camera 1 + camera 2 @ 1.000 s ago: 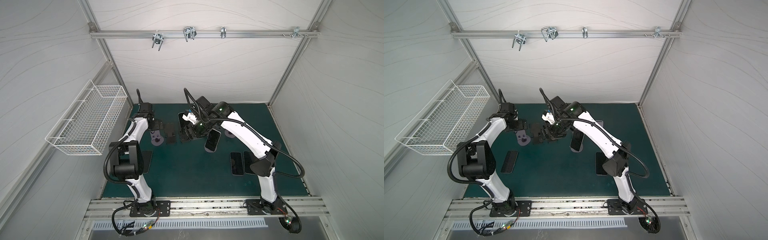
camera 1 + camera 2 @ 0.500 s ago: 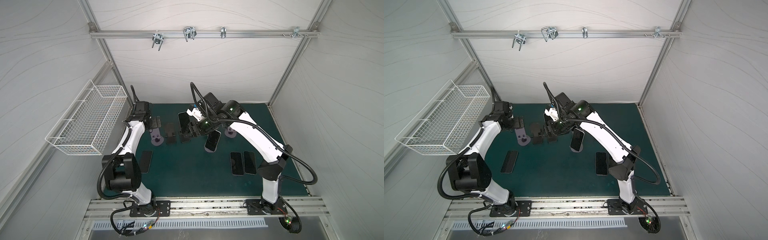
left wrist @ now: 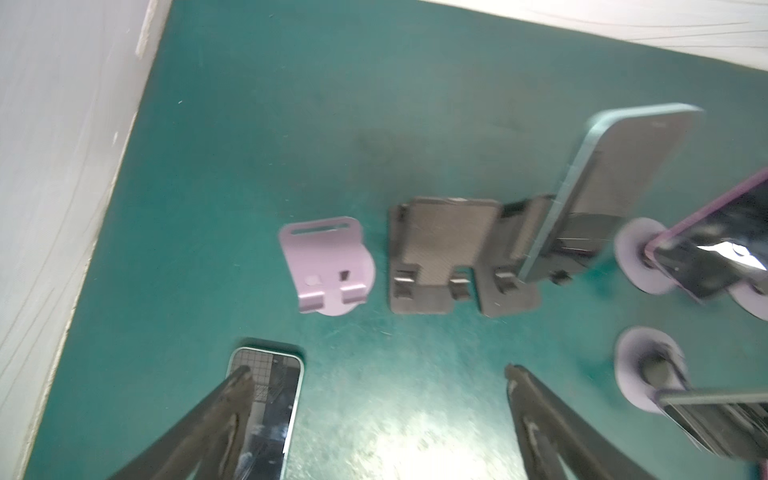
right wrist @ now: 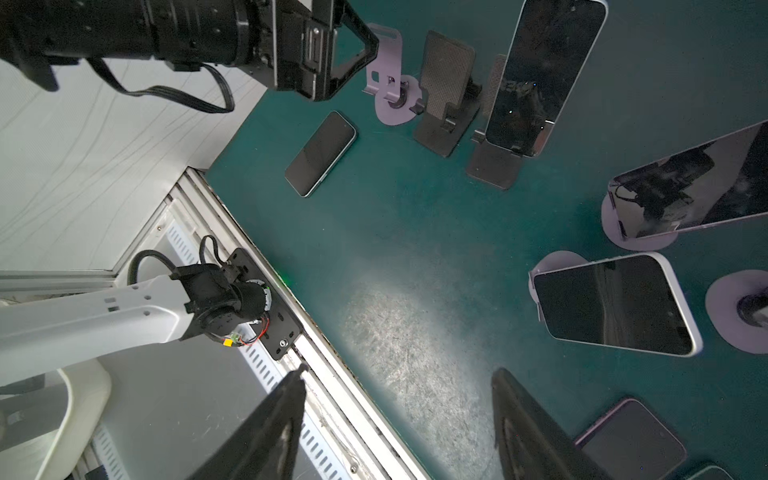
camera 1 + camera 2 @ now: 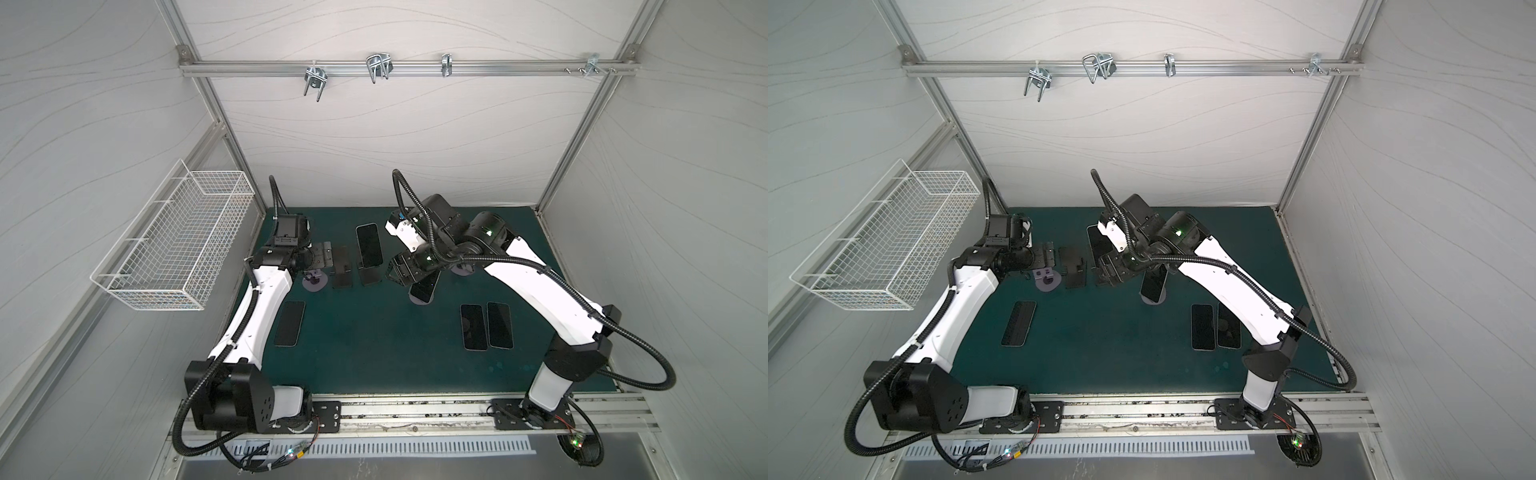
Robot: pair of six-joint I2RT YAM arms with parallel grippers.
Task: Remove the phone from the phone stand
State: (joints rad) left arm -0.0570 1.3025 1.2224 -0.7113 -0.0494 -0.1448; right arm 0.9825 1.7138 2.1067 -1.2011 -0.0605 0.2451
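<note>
Both arms have shifted, the left fingers (image 3: pixel 216 415) and right fingers (image 4: pixel 270 436) now spread apart and empty, while the black-screened rectangular phone (image 5: pixel 369 249) leans untouched in its dark plastic stand (image 5: pixel 370 277) between them.

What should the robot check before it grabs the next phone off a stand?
1. The left end effector is open and empty: ok.
2. The right end effector is open and empty: ok.
3. The dark glass phone leans in the black folding stand: ok.
4. An end effector is around that phone: not ok, neither touches it.
5. The stand sits firmly on the green mat: cannot tell.
</note>
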